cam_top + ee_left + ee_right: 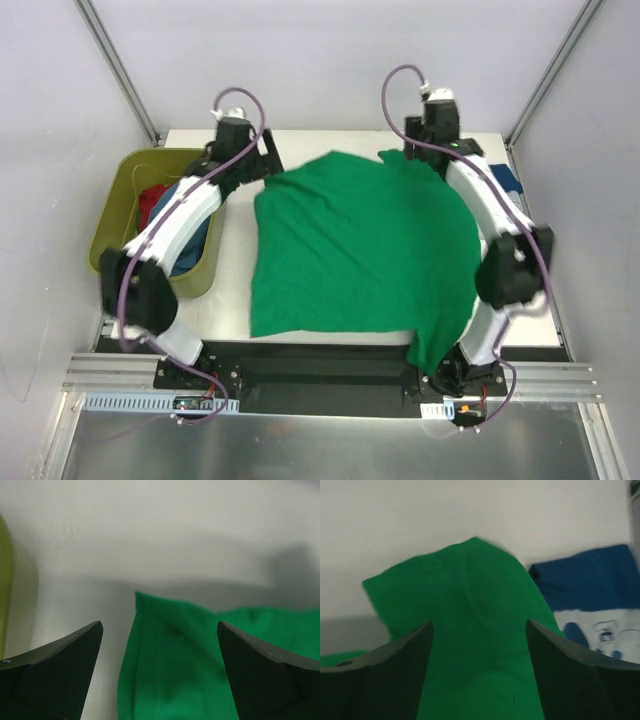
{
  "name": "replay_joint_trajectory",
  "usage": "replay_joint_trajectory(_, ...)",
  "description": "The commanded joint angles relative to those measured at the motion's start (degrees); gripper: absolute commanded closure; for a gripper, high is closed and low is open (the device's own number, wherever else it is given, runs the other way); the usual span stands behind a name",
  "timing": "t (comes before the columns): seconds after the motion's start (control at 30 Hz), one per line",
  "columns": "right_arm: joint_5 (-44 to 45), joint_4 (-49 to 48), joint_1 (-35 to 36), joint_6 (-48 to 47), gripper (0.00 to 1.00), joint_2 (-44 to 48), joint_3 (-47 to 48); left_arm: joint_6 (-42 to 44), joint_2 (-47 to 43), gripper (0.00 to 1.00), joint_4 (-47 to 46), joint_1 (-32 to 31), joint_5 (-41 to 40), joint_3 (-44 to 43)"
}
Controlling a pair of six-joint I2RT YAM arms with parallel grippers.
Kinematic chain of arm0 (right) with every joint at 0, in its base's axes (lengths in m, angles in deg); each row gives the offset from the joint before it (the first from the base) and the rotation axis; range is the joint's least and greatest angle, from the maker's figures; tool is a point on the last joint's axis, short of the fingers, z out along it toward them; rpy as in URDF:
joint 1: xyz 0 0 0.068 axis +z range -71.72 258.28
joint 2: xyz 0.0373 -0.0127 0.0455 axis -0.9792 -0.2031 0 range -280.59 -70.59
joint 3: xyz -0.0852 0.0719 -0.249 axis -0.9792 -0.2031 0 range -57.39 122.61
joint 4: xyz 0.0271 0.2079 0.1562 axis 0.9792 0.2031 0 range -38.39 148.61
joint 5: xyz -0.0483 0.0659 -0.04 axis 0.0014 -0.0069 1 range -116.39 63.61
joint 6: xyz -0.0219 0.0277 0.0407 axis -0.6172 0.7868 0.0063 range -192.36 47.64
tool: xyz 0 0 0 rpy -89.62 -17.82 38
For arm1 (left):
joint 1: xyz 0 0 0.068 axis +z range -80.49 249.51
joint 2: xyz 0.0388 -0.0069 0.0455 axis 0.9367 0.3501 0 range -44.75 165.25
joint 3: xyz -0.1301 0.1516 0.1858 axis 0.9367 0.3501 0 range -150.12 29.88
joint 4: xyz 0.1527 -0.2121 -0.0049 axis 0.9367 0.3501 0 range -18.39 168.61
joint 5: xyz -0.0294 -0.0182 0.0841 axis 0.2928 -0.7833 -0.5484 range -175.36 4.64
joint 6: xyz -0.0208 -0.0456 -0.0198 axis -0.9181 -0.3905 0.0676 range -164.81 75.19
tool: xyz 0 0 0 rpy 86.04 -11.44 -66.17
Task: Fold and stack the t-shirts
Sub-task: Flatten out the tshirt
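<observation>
A bright green t-shirt (pixel 360 250) lies spread over the white table, its near right part hanging over the front edge. My left gripper (pixel 266 158) is open above the shirt's far left corner; in the left wrist view that corner (pixel 170 655) lies between the open gripper's (pixel 160 632) fingertips. My right gripper (pixel 424 152) is open over the shirt's far right part (pixel 470 605), with cloth between the gripper's (pixel 479 630) fingers. A navy t-shirt with a white print (pixel 590 590) lies to the right, and also shows in the top view (pixel 506 180).
An olive-green tub (pixel 112 215) stands at the table's left edge, holding a red shirt (pixel 152 200) and a blue shirt (pixel 192 252). White walls enclose the table at the back and sides. A black rail (pixel 300 365) runs along the front edge.
</observation>
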Motion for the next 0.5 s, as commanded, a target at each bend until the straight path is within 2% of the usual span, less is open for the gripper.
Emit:
replay_joint_trajectory(0.0, 0.0, 11.7, -1.4, 4.2, 0.04, -12.6, 14.6, 0.5, 4.2, 0.01, 3.7, 0.9, 1.6, -6.7)
replay_joint_trajectory(0.03, 0.2, 12.4, -1.3, 4.2, 0.0, -13.0, 15.3, 0.7, 4.2, 0.01, 3.7, 0.9, 2.2, -7.5)
replay_joint_trajectory(0.07, 0.0, 12.3, -1.1, 4.2, 0.03, -12.7, 15.1, 0.7, 3.8, 0.01, 3.7, 0.9, 2.6, -7.5)
replay_joint_trajectory(0.2, -3.0, 7.7, -0.7, 5.1, 0.03, -5.4, 7.7, 0.0, 0.1, 0.01, 3.7, 0.6, 5.6, -5.0)
replay_joint_trajectory(0.47, -8.0, 8.0, 2.7, 9.5, 0.03, 16.8, -13.9, -3.2, -15.2, 0.01, 3.6, -2.2, 8.0, 7.4)
